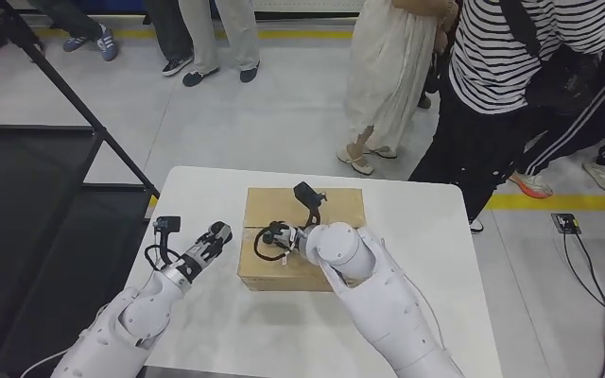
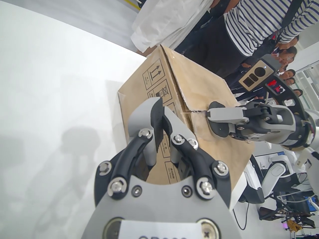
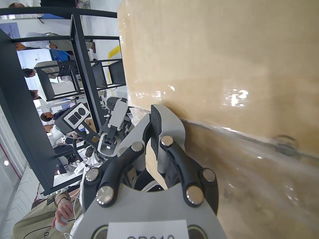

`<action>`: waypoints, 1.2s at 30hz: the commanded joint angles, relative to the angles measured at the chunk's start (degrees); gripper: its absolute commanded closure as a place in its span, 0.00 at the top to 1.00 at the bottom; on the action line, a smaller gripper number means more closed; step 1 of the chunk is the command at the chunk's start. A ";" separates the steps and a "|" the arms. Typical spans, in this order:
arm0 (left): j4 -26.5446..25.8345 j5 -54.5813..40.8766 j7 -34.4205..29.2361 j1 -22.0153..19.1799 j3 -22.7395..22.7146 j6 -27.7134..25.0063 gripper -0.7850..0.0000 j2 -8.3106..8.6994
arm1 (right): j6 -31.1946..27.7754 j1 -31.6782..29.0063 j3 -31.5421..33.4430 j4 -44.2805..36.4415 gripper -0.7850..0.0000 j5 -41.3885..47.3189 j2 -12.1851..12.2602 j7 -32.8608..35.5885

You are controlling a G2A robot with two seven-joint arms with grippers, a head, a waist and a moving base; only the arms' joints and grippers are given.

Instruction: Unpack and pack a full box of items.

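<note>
Brown cardboard box [image 2: 199,88], black arrow symbols [image 2: 154,74] on its side

My top camera looks down at the table [image 1: 444,246] from above my arms; my 2 wrist cameras sit close against the box [image 1: 274,208], which all 3 share.

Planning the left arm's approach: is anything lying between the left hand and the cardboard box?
Nothing: in the top view, only bare white table separates the left hand from the cardboard box.
</note>
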 commanded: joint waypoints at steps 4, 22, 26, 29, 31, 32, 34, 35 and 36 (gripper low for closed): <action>-0.52 0.65 -0.36 0.41 -0.89 0.03 0.00 -0.37 | 1.22 -2.32 2.58 -3.31 0.00 -1.27 1.06 0.52; -1.64 2.15 -0.80 2.13 -5.10 -0.01 0.00 -1.44 | 4.20 -9.29 11.41 -13.24 0.00 -2.78 4.14 0.40; -2.06 2.47 -0.88 2.55 -5.97 0.10 0.00 -1.66 | 3.75 -11.06 13.78 -15.07 0.00 -2.11 4.79 0.14; -2.28 2.73 -0.97 2.75 -6.62 0.11 0.00 -1.83 | 3.87 -12.21 15.72 -16.17 0.00 -1.65 5.27 -0.38; -2.49 2.87 -1.10 2.89 -7.00 0.10 0.00 -1.95 | 3.70 -12.98 17.11 -16.99 0.00 -1.09 5.59 -0.68; -2.55 3.04 -1.17 2.95 -7.18 0.13 0.00 -2.00 | 3.61 -13.40 17.87 -17.40 0.00 -0.77 5.76 -0.81; -2.71 3.23 -1.34 3.06 -7.49 0.19 0.00 -2.13 | 3.29 -14.30 19.42 -18.27 0.00 0.01 6.09 -1.03; -2.76 3.34 -1.40 3.12 -7.63 0.16 0.00 -2.19 | 3.08 -14.76 20.24 -18.69 0.00 0.48 6.26 -1.08; -2.79 3.42 -1.46 3.18 -7.75 0.15 0.00 -2.26 | 2.85 -15.27 21.03 -19.01 0.00 0.98 6.43 -1.10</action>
